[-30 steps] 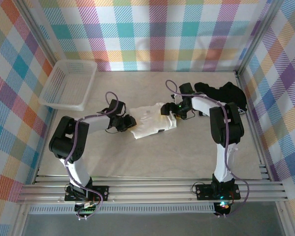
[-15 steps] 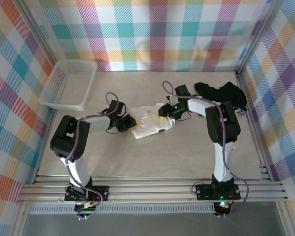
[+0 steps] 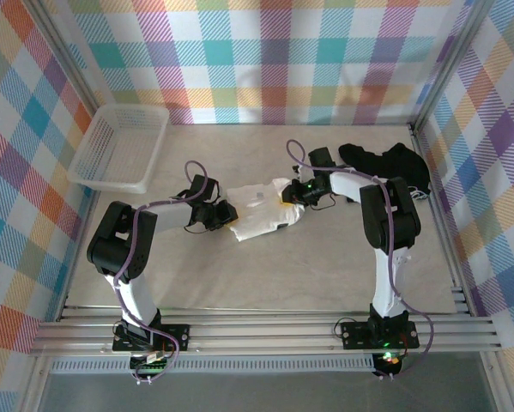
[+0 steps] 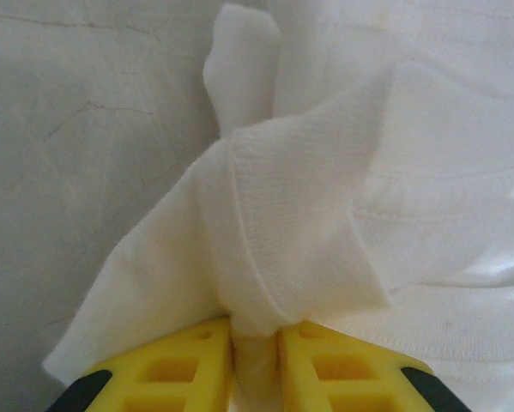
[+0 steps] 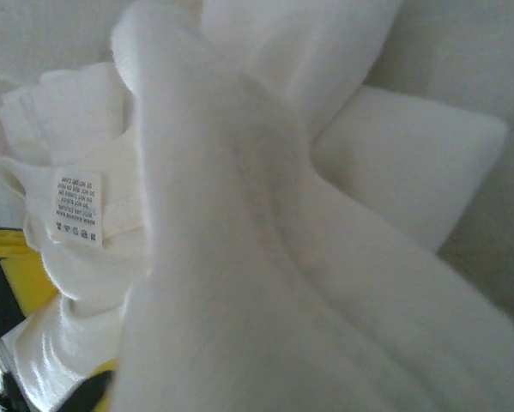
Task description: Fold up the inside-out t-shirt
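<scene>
The inside-out t-shirt (image 3: 261, 210) lies crumpled in a small white heap at mid-table between my two grippers. My left gripper (image 3: 229, 216) sits at its left edge. In the left wrist view the yellow fingers (image 4: 188, 360) are shut on a bunched fold of the t-shirt (image 4: 308, 215). My right gripper (image 3: 293, 196) is at the heap's right edge. White cloth (image 5: 265, 275) drapes thickly over its jaws, with a care label (image 5: 75, 209) to the left. A sliver of yellow finger (image 5: 107, 374) shows in the closed position, so it is shut on the cloth.
A black t-shirt (image 3: 390, 163) lies bunched at the back right, close behind the right arm. A white mesh basket (image 3: 109, 183) stands at the back left. Checked walls and metal rails enclose the table.
My right gripper has gone from wide open to shut on the shirt's right edge, after nudging left into it. The cloth there is more bunched. The left gripper has stayed put.
</scene>
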`<state>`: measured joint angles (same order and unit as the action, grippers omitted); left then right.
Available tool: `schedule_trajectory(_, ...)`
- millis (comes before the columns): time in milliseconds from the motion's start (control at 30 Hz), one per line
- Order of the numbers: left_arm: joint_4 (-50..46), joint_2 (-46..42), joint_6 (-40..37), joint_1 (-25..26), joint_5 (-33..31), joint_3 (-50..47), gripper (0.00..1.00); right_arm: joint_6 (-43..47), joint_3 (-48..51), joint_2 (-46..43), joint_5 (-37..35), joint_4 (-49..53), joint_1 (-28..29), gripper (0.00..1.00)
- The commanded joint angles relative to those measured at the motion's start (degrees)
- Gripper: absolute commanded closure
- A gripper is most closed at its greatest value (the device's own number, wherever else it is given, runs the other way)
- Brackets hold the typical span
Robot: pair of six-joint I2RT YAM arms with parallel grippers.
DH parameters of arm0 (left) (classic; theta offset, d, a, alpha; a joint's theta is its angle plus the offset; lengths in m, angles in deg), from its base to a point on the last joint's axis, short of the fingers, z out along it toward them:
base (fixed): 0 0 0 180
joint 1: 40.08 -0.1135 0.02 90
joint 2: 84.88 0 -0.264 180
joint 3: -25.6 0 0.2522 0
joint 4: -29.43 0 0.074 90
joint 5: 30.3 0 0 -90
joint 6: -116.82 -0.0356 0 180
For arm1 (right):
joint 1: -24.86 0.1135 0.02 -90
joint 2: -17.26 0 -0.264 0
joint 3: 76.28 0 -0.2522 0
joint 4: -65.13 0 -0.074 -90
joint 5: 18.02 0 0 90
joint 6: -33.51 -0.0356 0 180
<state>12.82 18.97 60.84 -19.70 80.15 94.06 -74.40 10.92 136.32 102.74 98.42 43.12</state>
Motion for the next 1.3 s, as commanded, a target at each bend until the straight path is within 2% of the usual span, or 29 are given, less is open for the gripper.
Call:
schedule_trajectory(0,-3.3,-1.9,-2.3,-0.9,-1.8,0.8,0.75,1.8,1.4,-3.1,1.4,-0.8,-0.8,0.92)
schedule_trajectory(67,-4.5,-3.5,-3.0,-1.5,-2.4,1.3,0.68,3.0,1.4,-4.8,0.7,0.1,-1.3,1.00)
schedule_trajectory(233,-8.0,-11.9,-4.8,-2.5,-6.7,1.0,0.50,10.0,-0.8,-11.0,-7.5,8.2,-2.7,1.00)
schedule_trajectory(400,-10.5,-20.5,-5.1,-2.5,-9.3,-0.4,0.39,17.3,-5.8,-15.7,-19.1,17.4,-4.4,1.00)
schedule_trajectory(600,-12.5,-26.7,-4.9,-2.5,-9.0,-1.1,0.38,23.0,-15.4,-16.9,-29.5,25.2,-8.1,1.00)
schedule_trajectory(733,-12.6,-28.8,-5.0,-2.5,-9.3,-1.7,0.38,27.0,-23.0,-15.7,-33.2,29.3,-10.6,1.00)
schedule_trajectory(1033,-14.5,-28.7,-5.2,-2.5,-8.9,-2.0,0.38,30.0,-37.1,-11.7,-36.3,35.9,-15.0,1.00)
schedule_trajectory(1267,-14.1,-27.6,-5.2,-2.5,-8.5,-1.6,0.38,30.8,-37.2,-8.9,-38.1,36.0,-20.6,1.00)
